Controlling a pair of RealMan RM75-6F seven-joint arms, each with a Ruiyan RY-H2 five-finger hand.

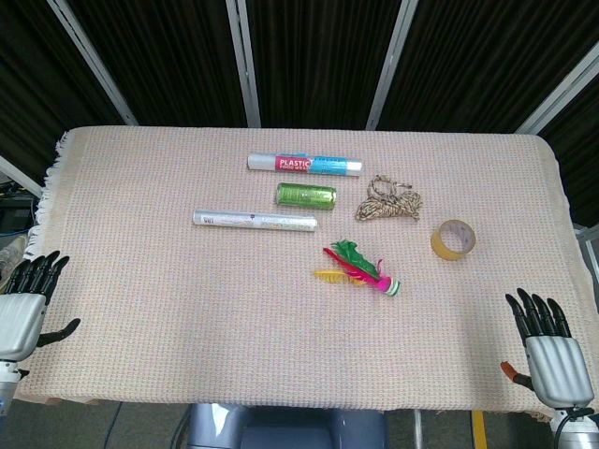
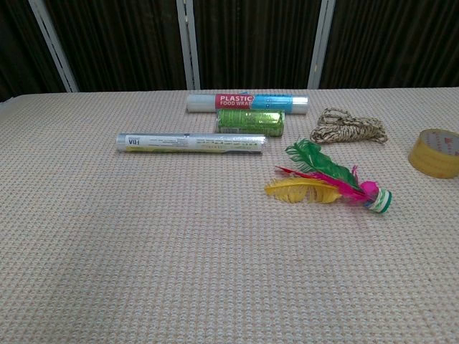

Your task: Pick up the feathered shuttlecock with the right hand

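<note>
Woven beige cloth (image 1: 140, 309) under everything, textured enough to snag a fingertip dragged across it. Nothing gripped yet: right hand (image 1: 547, 351) parked at the near right corner, fingers straight and slightly apart, holding nothing; left hand (image 1: 26, 297) likewise at the near left edge, fingers extended, thumb out to the side, empty. Neither hand visible from the chest camera. Well apart from the right hand, right of centre on the cloth, the shuttlecock (image 1: 360, 268), lying flat on its side. Green, red, pink and yellow feathers fanned out toward the left, small round base banded white and green pointing to the right and toward the near edge. Likely trouble from here: soft feathers bending or slipping out of a pinch if grabbed by the plumes rather than the base; the low, rounded base rolling or skidding away under fingers coming down off-centre; fingertips pressing into the cloth and dragging it along. Roll of tape (image 1: 454, 239) and bundle of twine (image 1: 388, 200) lying near, beyond the shuttlecock on the right, so a wide sweep from that side could knock either one.
</note>
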